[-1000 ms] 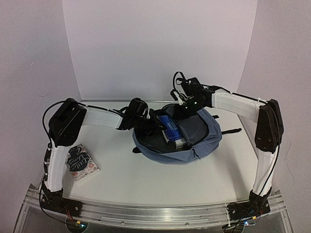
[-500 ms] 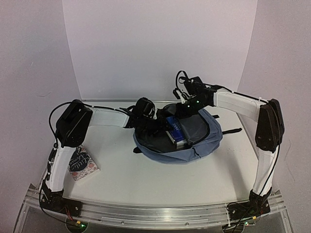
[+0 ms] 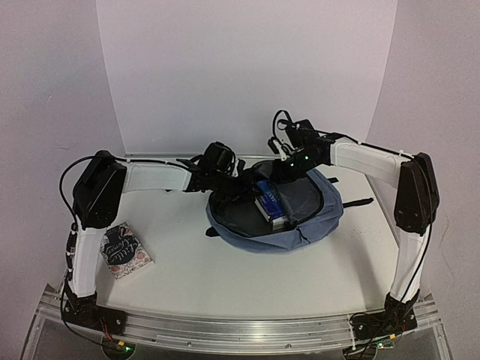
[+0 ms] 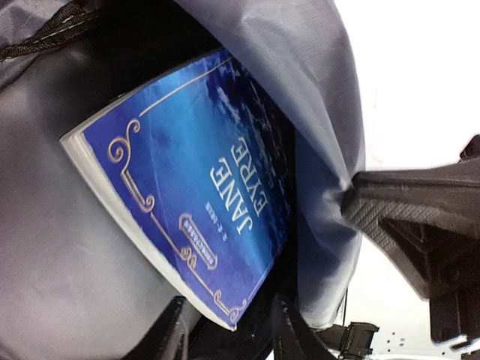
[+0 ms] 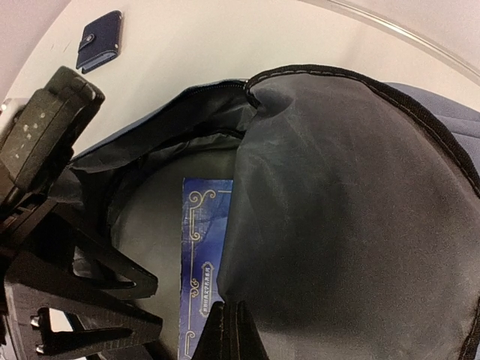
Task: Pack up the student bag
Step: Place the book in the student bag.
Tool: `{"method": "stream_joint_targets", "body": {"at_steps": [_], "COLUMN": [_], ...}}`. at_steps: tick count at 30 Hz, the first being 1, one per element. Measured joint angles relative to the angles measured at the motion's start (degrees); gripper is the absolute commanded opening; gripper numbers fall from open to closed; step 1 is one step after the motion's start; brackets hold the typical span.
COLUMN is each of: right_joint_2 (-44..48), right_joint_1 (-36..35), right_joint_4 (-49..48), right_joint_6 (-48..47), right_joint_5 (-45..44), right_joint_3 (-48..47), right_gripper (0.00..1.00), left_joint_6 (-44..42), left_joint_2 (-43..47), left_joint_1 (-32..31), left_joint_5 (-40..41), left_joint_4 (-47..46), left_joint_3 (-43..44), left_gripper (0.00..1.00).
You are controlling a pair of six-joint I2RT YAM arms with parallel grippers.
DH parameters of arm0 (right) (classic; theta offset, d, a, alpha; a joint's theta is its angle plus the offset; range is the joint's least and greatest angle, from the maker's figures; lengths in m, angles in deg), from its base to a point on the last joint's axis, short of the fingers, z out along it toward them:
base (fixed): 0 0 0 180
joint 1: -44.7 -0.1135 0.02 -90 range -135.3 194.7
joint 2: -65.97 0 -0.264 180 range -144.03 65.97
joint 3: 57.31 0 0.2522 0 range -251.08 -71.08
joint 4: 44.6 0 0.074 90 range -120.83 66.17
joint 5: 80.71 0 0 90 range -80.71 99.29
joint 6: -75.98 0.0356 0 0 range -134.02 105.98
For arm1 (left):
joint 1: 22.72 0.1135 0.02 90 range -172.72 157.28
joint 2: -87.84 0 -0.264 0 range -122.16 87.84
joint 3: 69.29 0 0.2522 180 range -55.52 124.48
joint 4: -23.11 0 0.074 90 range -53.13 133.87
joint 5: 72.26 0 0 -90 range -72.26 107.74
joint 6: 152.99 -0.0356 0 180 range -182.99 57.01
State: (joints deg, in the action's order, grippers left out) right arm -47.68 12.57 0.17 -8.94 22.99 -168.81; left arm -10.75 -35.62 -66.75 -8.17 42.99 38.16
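Observation:
The slate-blue student bag [image 3: 319,214] lies open in the middle of the table. A blue "Jane Eyre" book [image 3: 270,199] lies inside it and also shows in the left wrist view [image 4: 195,180] and the right wrist view [image 5: 201,247]. My left gripper [image 3: 240,187] is open at the bag's mouth. Its jaws [image 4: 229,334] stand apart on either side of the book's near corner, not closed on it. My right gripper [image 3: 279,171] is shut on the bag's upper flap [image 5: 352,210] and holds the opening up. Its fingers [image 5: 234,330] pinch the dark lining.
A second book with a dark floral cover [image 3: 126,251] lies at the table's left, by the left arm's base. A small dark wallet-like item [image 5: 100,40] lies on the table beyond the bag. Black straps [image 3: 356,202] trail from the bag's right side.
The blue book has slid a little deeper and to the right inside the bag. My left gripper has drawn back slightly from it. My right gripper still holds the flap up.

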Motion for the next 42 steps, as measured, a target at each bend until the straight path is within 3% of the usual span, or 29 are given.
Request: {"method": "stream_joint_targets", "body": {"at_steps": [8,12,19,22,31,38,42], "right_joint_2": [0.98,1.05,1.05,1.05,1.05,1.19,1.27], "right_joint_1": [0.01,0.08,0.7,0.74,0.82,0.99,1.38], "right_joint_4": [-1.61,-1.9,-2.01,-2.01,-1.99,-2.05,-1.83], "right_joint_6": [0.15,0.05,-0.19,-0.15,0.13,0.35,0.29], "right_joint_5": [0.48,0.42,0.58,0.73,1.18,1.18,0.42], "right_joint_3": [2.27,2.68,2.84,2.84,2.88,3.44,4.28], "right_gripper": [0.0,0.0,0.0,0.0,0.0,0.0,0.0], "left_joint_6": [0.21,0.08,-1.68,-1.39,-1.21,-1.25,-1.35], "left_joint_2": [-7.7,-9.62,-5.08,-1.36,-1.54,-8.88,-11.94], "left_joint_1": [0.0,0.0,-0.19,-0.17,-0.07,0.1,0.17], "left_joint_5": [-1.48,-2.19,2.79,5.68,7.77,5.13,3.42], "left_joint_4": [0.12,0.65,2.94,4.49,6.46,7.6,7.88], "left_joint_3": [8.88,12.04,7.36,3.22,3.33,12.75,17.11], "left_gripper": [0.32,0.41,0.56,0.57,0.46,0.27,0.25]}}
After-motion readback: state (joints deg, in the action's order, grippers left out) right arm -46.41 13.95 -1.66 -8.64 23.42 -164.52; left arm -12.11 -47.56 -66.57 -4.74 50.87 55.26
